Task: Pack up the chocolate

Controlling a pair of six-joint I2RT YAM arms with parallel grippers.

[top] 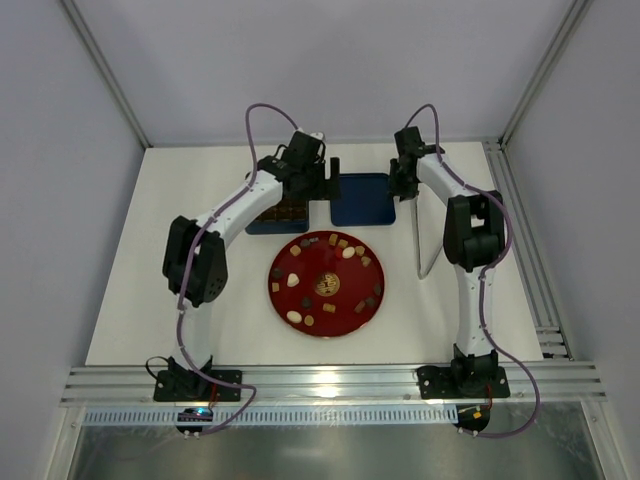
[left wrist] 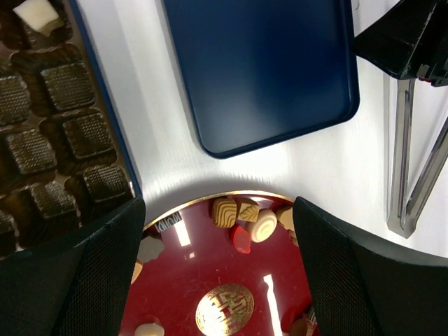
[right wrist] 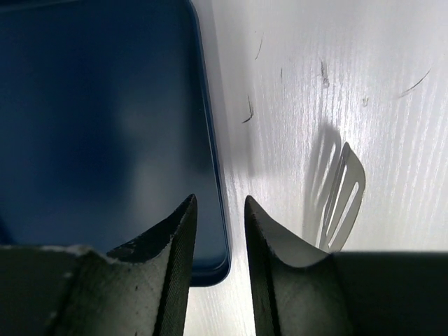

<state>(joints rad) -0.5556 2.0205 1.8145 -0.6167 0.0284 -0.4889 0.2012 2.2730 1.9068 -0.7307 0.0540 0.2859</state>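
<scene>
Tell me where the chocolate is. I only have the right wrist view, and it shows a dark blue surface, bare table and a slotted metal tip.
Observer: The chocolate lies loose on a red plate at mid-table, nearer the arm bases than your blue lid.
Operator: Is any of it packed?
Observer: One cream piece sits in a far cell of the gridded tin, left of the lid. The other cells that the left wrist view shows look empty.
Operator: And the left arm?
Observer: Its fingers are wide open and hold nothing, above the plate's far edge.
</scene>
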